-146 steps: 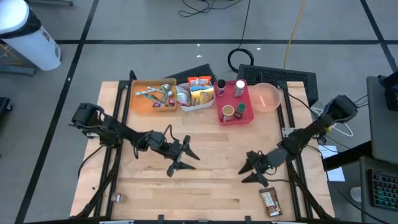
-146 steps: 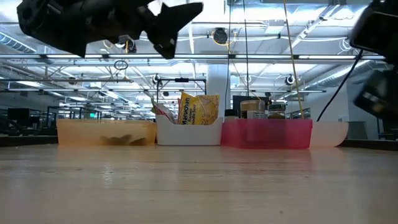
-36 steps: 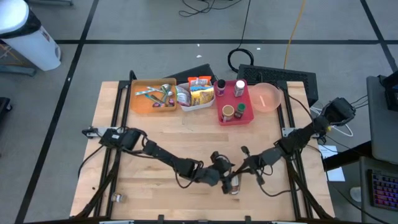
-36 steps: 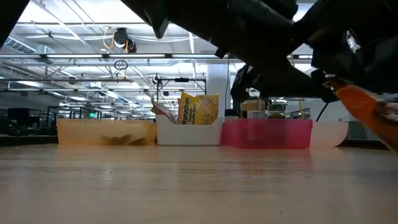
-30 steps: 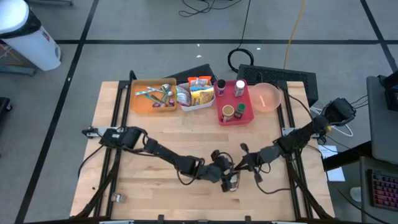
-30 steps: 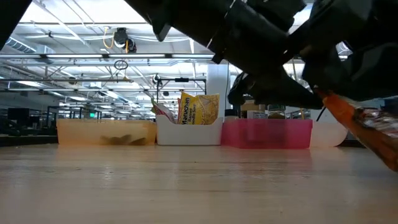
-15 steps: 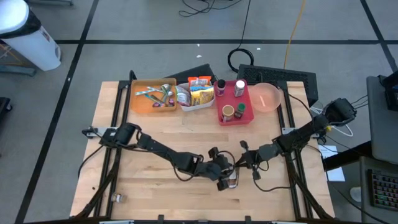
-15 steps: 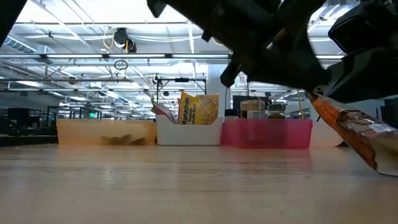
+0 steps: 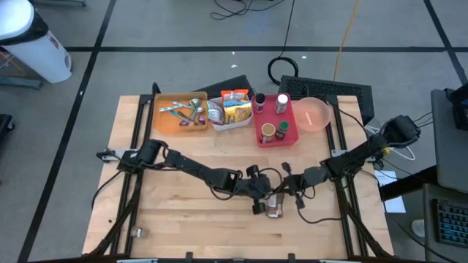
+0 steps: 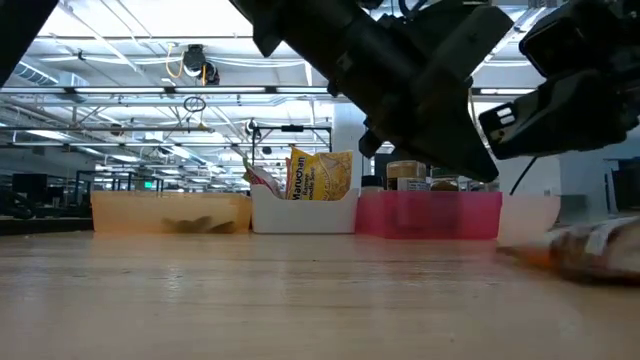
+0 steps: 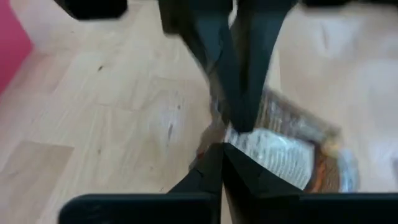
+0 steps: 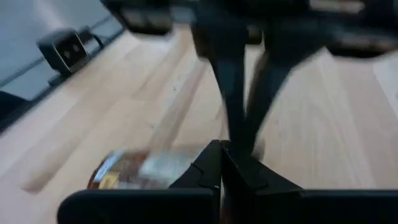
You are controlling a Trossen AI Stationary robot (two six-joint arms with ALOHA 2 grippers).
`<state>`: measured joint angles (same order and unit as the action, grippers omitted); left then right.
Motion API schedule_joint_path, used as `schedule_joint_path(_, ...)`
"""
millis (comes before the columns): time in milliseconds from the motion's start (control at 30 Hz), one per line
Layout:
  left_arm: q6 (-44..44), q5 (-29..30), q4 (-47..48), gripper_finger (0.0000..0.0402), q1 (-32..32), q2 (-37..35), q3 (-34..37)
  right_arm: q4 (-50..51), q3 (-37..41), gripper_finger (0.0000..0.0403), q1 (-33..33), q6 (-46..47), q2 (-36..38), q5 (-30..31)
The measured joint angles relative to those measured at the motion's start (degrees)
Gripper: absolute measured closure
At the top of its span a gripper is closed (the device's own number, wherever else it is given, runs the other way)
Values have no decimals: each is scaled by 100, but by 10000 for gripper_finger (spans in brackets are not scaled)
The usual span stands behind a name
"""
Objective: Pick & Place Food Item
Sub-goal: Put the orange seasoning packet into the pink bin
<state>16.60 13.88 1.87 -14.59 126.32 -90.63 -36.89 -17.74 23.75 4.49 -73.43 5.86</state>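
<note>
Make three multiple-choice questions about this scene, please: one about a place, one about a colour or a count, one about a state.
1. Where is the snack packet?
A. in the orange bin
B. on the table, in front of the red bin
C. on the floor

2. What colour is the bin that holds the small jars?
A. red
B. blue
C. green

3. How is the left gripper?
A. wide open above the white bin
B. out of view
C. shut, at the packet

Answers:
1 B, the high view shows the packet on the wooden table, nearer the front edge than the bins.
2 A, it is red in the high and the low view.
3 C, the left wrist view shows the fingers together, right over the packet.
</note>
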Motion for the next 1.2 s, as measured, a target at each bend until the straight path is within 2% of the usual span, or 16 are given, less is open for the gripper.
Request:
schedule_joint_path(333,-908,-195,134,397,223,7,3,-262,-7,402,-344,-138,185,-4)
schedule_joint_path(533,-565,-255,765,396,525,7,2,503,-6,395,-466,28,478,-73)
schedule_joint_path(700,-332,-943,1049,390,817,7,4,1208,-2,368,-503,530,557,-646)
schedule_joint_path(800,-418,-1523,1026,364,959,7,4,1321,-2,339,-494,732,557,-887)
schedule_joint_path(967,-463,-2344,982,291,1049,7,4,1348,-2,275,-489,1053,557,-1242)
schedule_joint_path(1200,84,-2492,980,192,992,7,4,1581,-2,199,-489,1456,557,-1366)
